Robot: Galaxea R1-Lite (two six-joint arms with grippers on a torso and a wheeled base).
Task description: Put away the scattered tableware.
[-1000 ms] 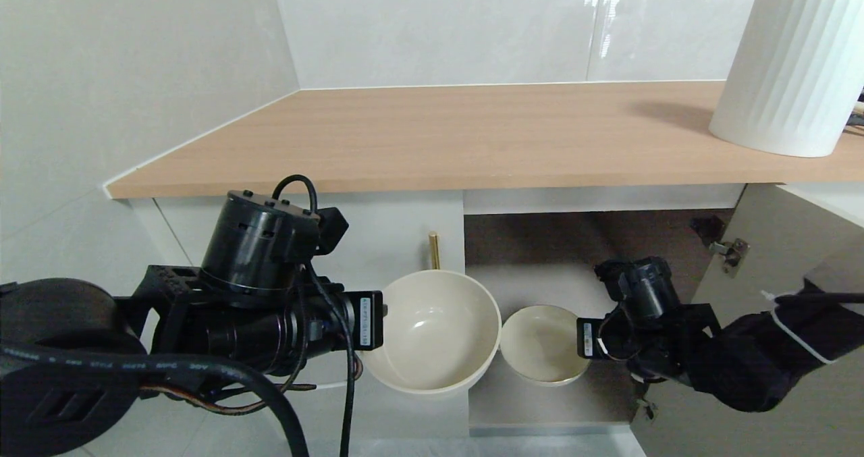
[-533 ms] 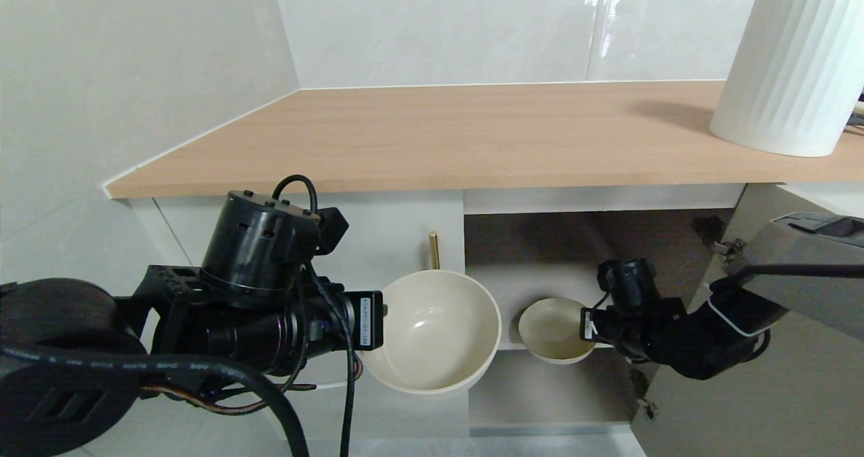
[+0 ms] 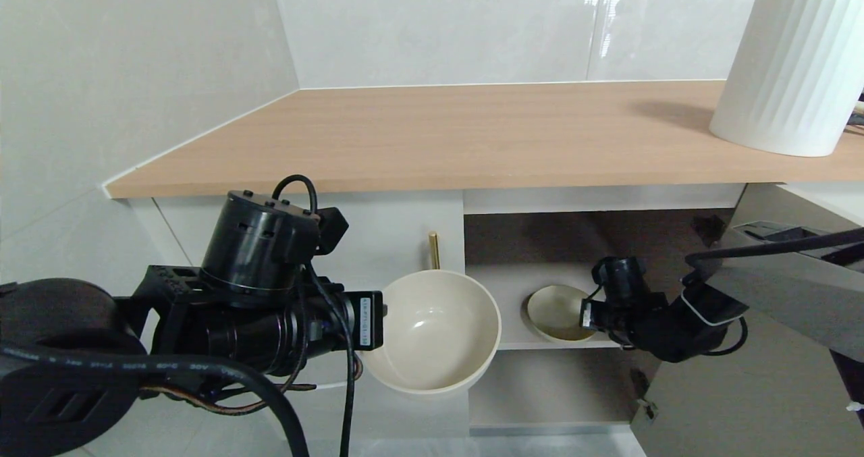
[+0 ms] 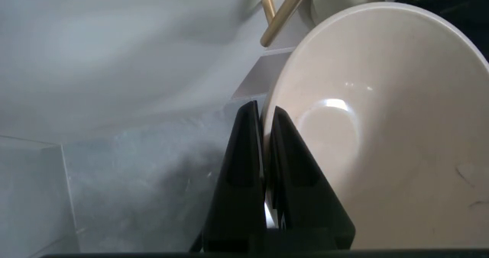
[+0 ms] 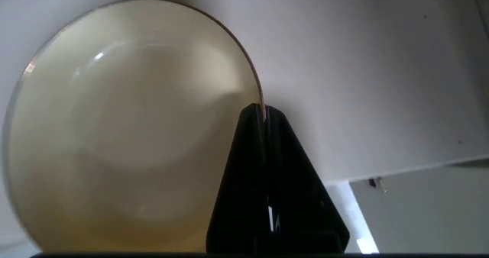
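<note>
My left gripper (image 3: 375, 322) is shut on the rim of a large cream bowl (image 3: 432, 332), held in front of the closed cabinet door, below the counter. In the left wrist view its fingers (image 4: 263, 155) pinch the large bowl (image 4: 374, 128) at the edge. My right gripper (image 3: 586, 315) is shut on the rim of a small cream bowl (image 3: 553, 312), which is over the white shelf (image 3: 506, 295) inside the open cabinet. The right wrist view shows the small bowl (image 5: 130, 151) gripped at its rim over the shelf surface.
A wooden countertop (image 3: 472, 133) runs above the cabinet, with a tall white ribbed container (image 3: 790, 65) at its right end. A brass handle (image 3: 434, 250) sits on the closed door. The open cabinet door (image 3: 763, 335) stands at the right.
My right arm has carried the small bowl down and deeper into the cabinet, from in front of the shelf to over it. The left arm and large bowl have stayed still.
</note>
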